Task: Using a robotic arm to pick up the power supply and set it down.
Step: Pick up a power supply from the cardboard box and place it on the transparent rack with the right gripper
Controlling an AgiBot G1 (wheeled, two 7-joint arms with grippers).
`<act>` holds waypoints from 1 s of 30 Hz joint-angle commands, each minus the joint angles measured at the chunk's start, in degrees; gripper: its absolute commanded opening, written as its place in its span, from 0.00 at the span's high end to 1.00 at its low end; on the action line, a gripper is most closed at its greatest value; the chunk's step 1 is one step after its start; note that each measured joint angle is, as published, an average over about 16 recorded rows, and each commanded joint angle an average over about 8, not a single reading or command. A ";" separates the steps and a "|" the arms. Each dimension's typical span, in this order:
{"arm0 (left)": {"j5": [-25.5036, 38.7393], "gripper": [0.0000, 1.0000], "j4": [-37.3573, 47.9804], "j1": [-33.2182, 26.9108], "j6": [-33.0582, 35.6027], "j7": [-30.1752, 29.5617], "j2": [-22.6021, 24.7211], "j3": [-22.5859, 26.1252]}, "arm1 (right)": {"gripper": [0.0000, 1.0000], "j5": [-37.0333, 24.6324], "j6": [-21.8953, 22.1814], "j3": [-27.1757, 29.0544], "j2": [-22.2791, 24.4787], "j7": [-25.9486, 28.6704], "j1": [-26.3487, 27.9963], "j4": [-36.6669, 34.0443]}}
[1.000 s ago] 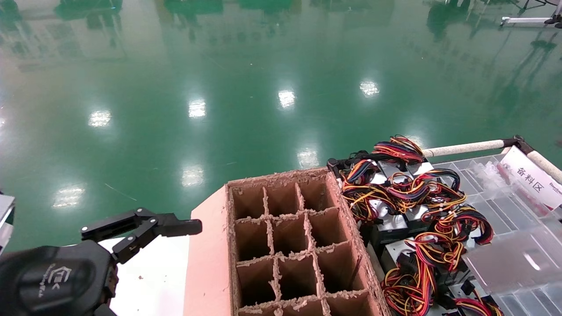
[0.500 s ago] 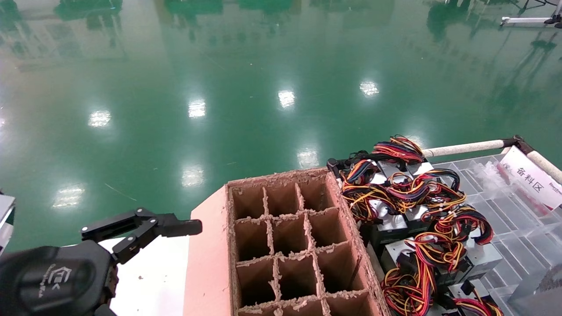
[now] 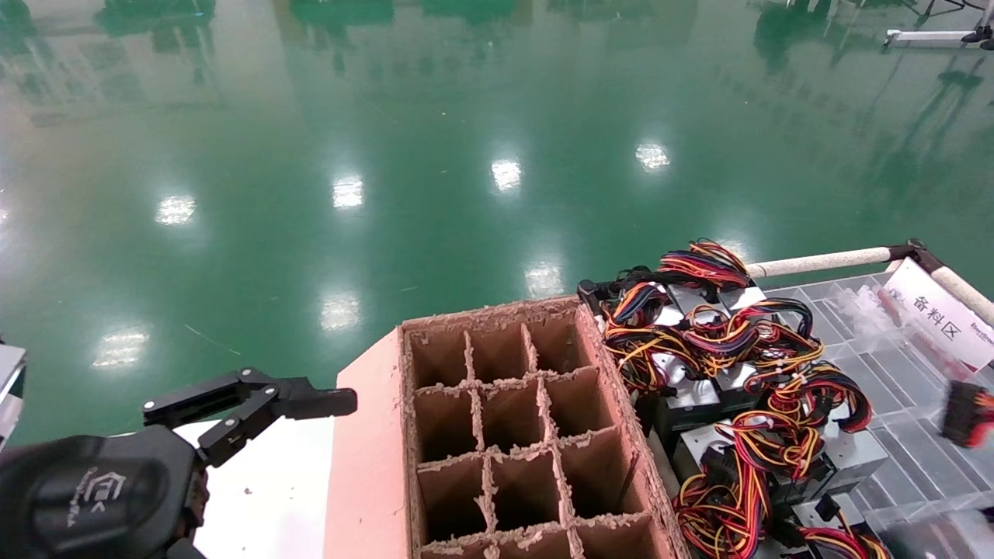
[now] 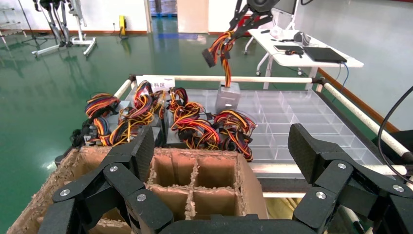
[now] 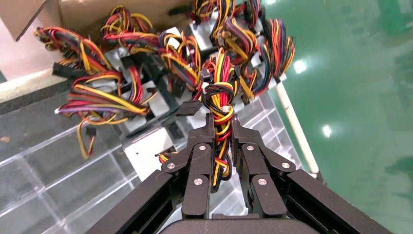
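Right pincer (image 5: 220, 127): I have it clamped on the wire bundle (image 5: 218, 105) of one power supply (image 4: 227, 97), not on the metal case itself. In the left wrist view the silver box hangs from its wires below the right arm, lifted clear above the clear plastic tray (image 4: 311, 114) and apart from the other units. In the head view a black plug with red and orange wires (image 3: 967, 413) shows at the right edge, with part of the blurred silver box below it; the arm itself is out of that view.

Left pincer (image 3: 256, 404): parked with its fingers apart, low on the left over the white counter (image 3: 272, 497), just beside the cardboard divider box (image 3: 522, 435). It holds nothing.

Remaining supplies (image 3: 722, 365): a heap of silver boxes with tangled red, yellow and black wires, lying between the divider box and the tray. All the cells of the divider box that I can see are unfilled.

Progress, as I judge it: the pickup is done, since the unit is off the heap and hanging. What is left is the carry to wherever it should rest, the lowering, and the release. Because the grip is on the wires, I expect the box to swing, so I would move slowly and let it settle before opening.
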 commanded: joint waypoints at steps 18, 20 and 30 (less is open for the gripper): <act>-0.01 0.00 0.00 0.00 -0.01 0.01 0.00 0.01 | 1.00 -13.84 -0.71 -3.56 -14.49 -4.55 9.41 0.35; -0.01 0.00 0.00 0.00 -0.01 0.01 -0.01 0.01 | 1.00 -15.28 -0.81 -4.98 -15.30 -5.67 11.18 -0.19; -0.01 0.00 0.00 -0.01 -0.01 0.01 -0.01 0.02 | 1.00 -19.64 -1.02 -13.09 -19.16 -13.62 19.17 -4.49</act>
